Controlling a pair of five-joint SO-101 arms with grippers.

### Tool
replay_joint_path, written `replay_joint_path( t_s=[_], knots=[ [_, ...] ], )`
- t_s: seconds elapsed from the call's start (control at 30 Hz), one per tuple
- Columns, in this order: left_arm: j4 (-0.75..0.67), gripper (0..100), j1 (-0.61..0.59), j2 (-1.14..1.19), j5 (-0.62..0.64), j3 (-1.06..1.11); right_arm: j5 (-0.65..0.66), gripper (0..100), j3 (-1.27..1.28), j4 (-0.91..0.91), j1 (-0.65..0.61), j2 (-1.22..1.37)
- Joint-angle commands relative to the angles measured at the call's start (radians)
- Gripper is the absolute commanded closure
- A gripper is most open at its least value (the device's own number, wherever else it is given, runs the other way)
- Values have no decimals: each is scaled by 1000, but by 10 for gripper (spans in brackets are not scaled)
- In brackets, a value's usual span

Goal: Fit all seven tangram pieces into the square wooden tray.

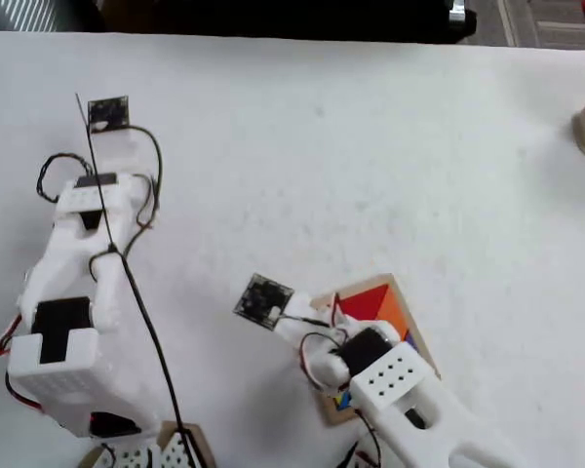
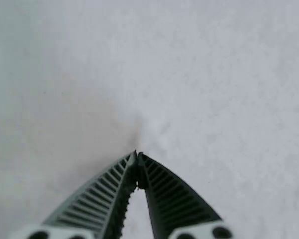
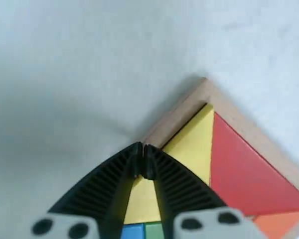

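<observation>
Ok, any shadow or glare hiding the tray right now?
High view: no glare; the tray is evenly lit beyond the right arm. Right wrist view: a soft shadow lies on the table beside the tray's corner; the yellow piece and red piece show plainly.

You have nothing to read here: no legible print, label, number or sign on wooden tray (image 3: 177,118), tangram pieces (image 3: 239,164) or table (image 1: 370,146).

The left hand (image 2: 137,158) (fingertips pressed together) hangs over the white table (image 2: 189,74).
</observation>
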Motion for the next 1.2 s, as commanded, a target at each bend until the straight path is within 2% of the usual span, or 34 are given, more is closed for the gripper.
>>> replay_joint_path(
  t_s=[0.0, 0.4, 0.57, 0.67, 0.77, 1.03, 1.17],
  knots=[
    [2, 974, -10, -5, -9, -48, 74, 981, 23, -19, 108, -18],
    [2, 974, -10, -5, -9, -48, 101, 981, -2, -7, 237, -28],
    [2, 974, -10, -5, -9, -48, 98, 981, -2, -18, 237, -28],
    [2, 974, -10, -5, -9, -48, 18, 981, -2, -65, 260, -27],
    [3, 976, -8, -7, -9, -48, -43, 981, -2, -90, 332, -27],
    [55, 976, -5, -76, -11, -9, -233, 981, -51, -151, 656, -122],
    [-25, 976, -4, -163, -11, 106, -245, 981, 18, -153, 700, -262]
  ],
)
